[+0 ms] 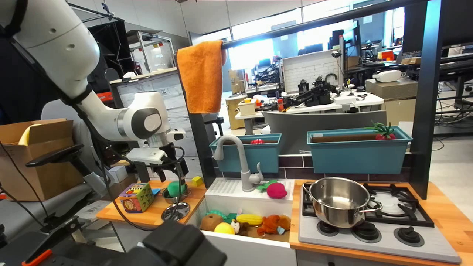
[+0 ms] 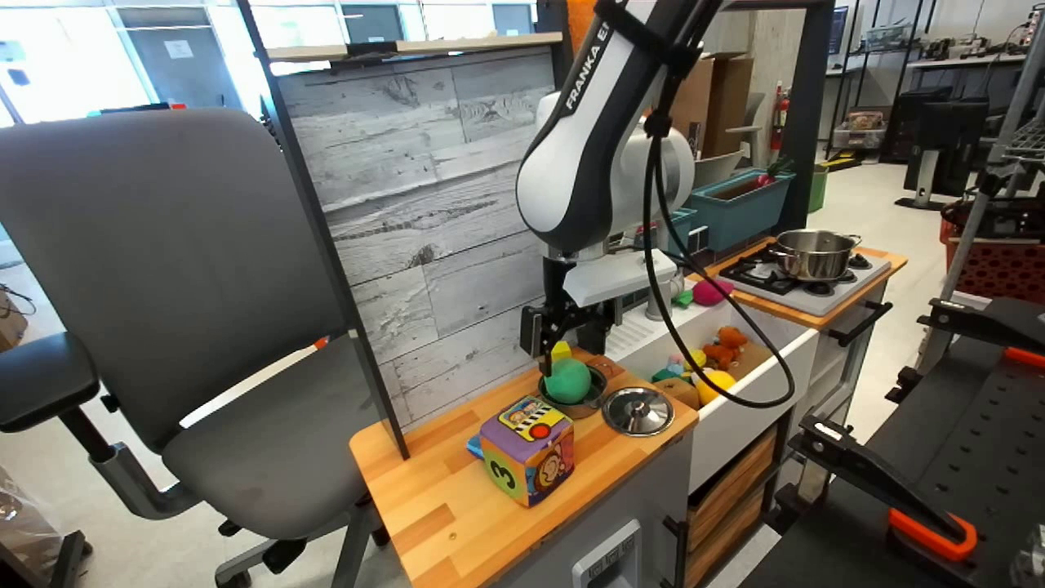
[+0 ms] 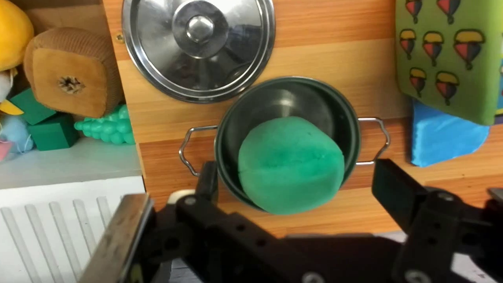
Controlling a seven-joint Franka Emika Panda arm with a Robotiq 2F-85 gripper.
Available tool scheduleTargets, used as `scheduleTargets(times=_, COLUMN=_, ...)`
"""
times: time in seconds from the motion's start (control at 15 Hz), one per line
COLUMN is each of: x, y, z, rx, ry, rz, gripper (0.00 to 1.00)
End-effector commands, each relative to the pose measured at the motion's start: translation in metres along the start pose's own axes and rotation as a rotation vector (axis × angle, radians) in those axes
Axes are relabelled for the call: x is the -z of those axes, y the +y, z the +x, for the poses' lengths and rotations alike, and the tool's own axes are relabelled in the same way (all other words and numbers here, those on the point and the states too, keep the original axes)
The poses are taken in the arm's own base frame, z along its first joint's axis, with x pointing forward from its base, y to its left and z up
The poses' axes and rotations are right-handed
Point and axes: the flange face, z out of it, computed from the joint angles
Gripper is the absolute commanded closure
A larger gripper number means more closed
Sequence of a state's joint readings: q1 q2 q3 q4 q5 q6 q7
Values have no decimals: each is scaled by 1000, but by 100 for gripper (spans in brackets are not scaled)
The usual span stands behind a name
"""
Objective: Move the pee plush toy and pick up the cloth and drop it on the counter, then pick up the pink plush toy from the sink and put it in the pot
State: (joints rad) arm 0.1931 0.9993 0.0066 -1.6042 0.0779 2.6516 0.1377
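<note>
The green plush toy [image 3: 290, 165] sits in a small grey metal bowl [image 3: 287, 92] on the wooden counter [image 2: 441, 514]; it also shows in both exterior views [image 1: 176, 188] [image 2: 568, 380]. My gripper [image 3: 294, 177] is open and empty above it, with the fingers apart on either side. The orange cloth [image 1: 201, 79] hangs over the end of the rail. The pink plush toy [image 1: 276, 190] lies on the back ledge of the white sink [image 1: 255, 246], right of the faucet [image 1: 244, 162]. The steel pot [image 1: 334, 207] stands on the stove, uncovered.
A metal lid [image 3: 196, 51] and a printed cube [image 2: 529, 449] lie near the bowl, with a yellow block [image 1: 197, 181] behind it. The sink basin holds several toys, including a brown one [image 1: 211, 222]. Teal planters [image 1: 358, 153] stand behind. A loose cable hangs from the arm.
</note>
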Motion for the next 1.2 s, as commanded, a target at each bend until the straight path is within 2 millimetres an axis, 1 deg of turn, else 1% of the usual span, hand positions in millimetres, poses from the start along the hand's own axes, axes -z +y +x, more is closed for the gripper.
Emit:
scheduleTargets(times=0.0, x=-14, y=-7, z=13, rx=9, ry=-7, rz=-37, gripper=0)
scheduleTargets(times=0.07, x=-16, y=-8, z=15, rx=12, ry=-9, rz=-40, gripper=25)
scheduleTargets(times=0.13, x=-19, y=-9, z=16, rx=13, ry=-12, rz=-39, gripper=26)
scheduleTargets(times=0.4, x=-20, y=-10, z=20, rx=14, ry=-18, rz=-38, gripper=58)
scheduleTargets(times=0.6, x=-16, y=-10, z=24, rx=14, ry=-12, rz=-36, gripper=78)
scheduleTargets(times=0.73, x=-12, y=-11, z=21, rx=15, ry=-18, rz=-36, gripper=91)
scheduleTargets(times=0.8, x=-8, y=-12, z=17, rx=17, ry=-21, rz=-32, gripper=96)
scheduleTargets(times=0.93, x=0, y=-13, z=12, rx=16, ry=-26, rz=-32, gripper=94)
scheduleTargets(times=1.07, x=7, y=-17, z=9, rx=22, ry=-17, rz=-30, gripper=97)
scheduleTargets(times=1.13, x=11, y=-20, z=8, rx=23, ry=-17, rz=-31, gripper=95)
